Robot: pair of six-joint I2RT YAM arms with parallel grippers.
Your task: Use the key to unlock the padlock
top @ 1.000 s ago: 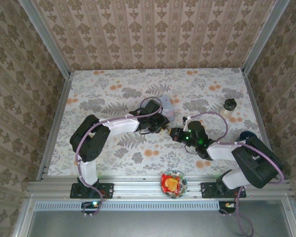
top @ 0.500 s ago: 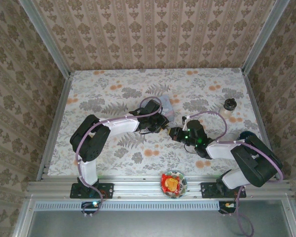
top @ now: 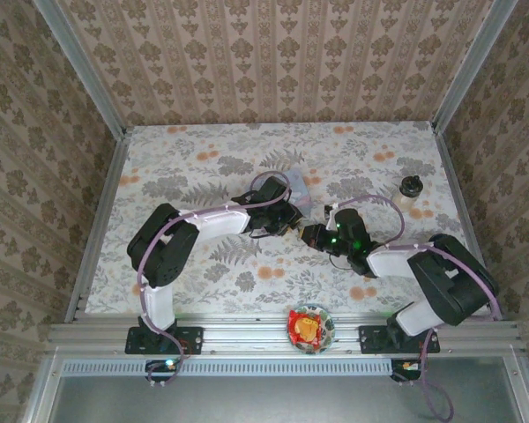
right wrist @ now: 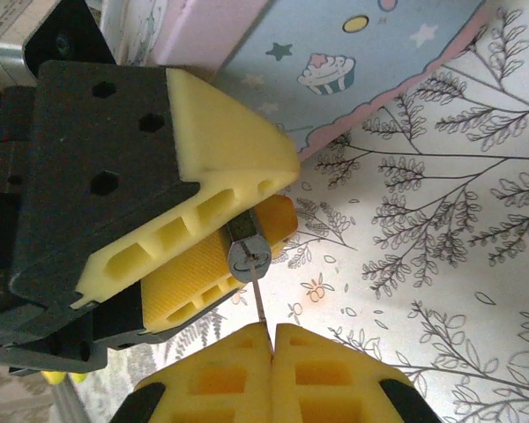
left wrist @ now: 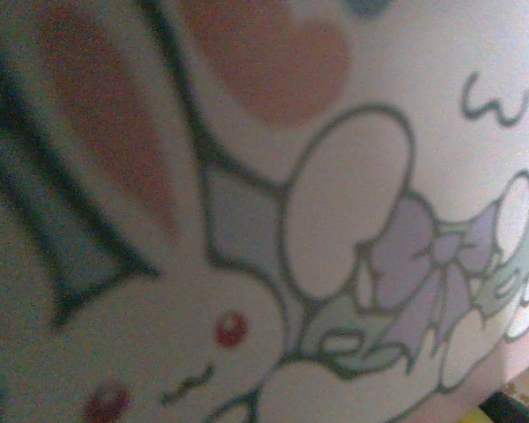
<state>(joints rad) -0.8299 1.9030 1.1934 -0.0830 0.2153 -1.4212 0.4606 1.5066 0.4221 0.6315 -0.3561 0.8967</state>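
Note:
In the right wrist view my left gripper is shut on the padlock, a small dark body whose silvery keyhole face points at the camera between the yellow fingers. The key is a thin metal sliver running from that keyhole down into my right gripper, whose yellow pads are shut on it. In the top view the left gripper and right gripper meet tip to tip at mid-table. The padlock's shackle is hidden.
A pale blue tin with a pink rim lies just behind the grippers, and its bunny print sits blurred close to the left wrist camera. A black-capped bottle stands at the far right. A snack bowl sits at the near edge.
The right arm's wrist has shifted slightly away from the near edge and to the left. Both grippers stay together at the same spot.

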